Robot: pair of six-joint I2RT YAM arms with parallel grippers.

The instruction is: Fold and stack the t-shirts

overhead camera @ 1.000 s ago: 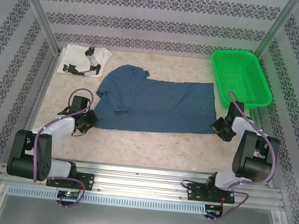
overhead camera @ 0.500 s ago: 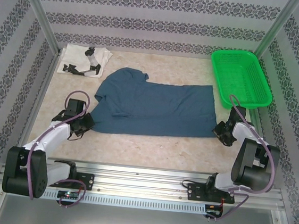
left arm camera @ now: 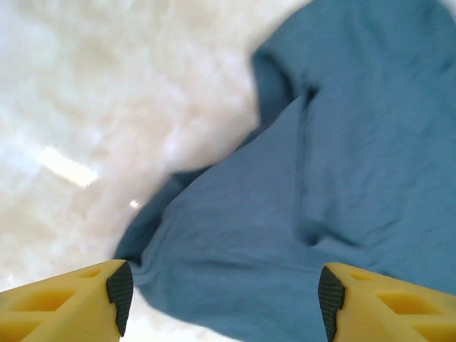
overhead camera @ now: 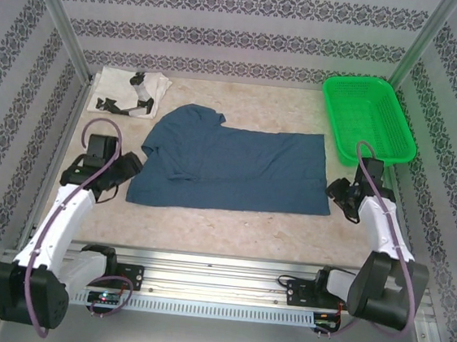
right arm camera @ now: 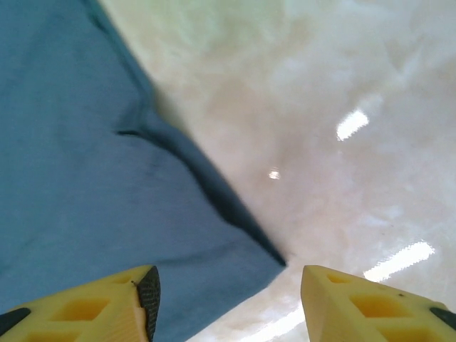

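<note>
This is a robot test booth in a lab, not a home: aluminium posts [overhead camera: 52, 18] frame patterned wallpaper walls [overhead camera: 242, 42] (a staged backdrop), and the left arm [overhead camera: 65, 211] and right arm [overhead camera: 382, 224] are bolted to a slotted metal rail [overhead camera: 218, 272] edging the pale tabletop [overhead camera: 230, 228].

- The partly folded t-shirt [overhead camera: 237, 168] lies mid-table [overhead camera: 231, 224].
- Folded t-shirt [overhead camera: 118, 90]: behind its left end, apart.
- Mesh basket [overhead camera: 369, 120]: behind its right end, near.
- Left gripper [overhead camera: 135, 165]: at its left edge.
- Right gripper [overhead camera: 334, 190]: at its right edge.
</note>
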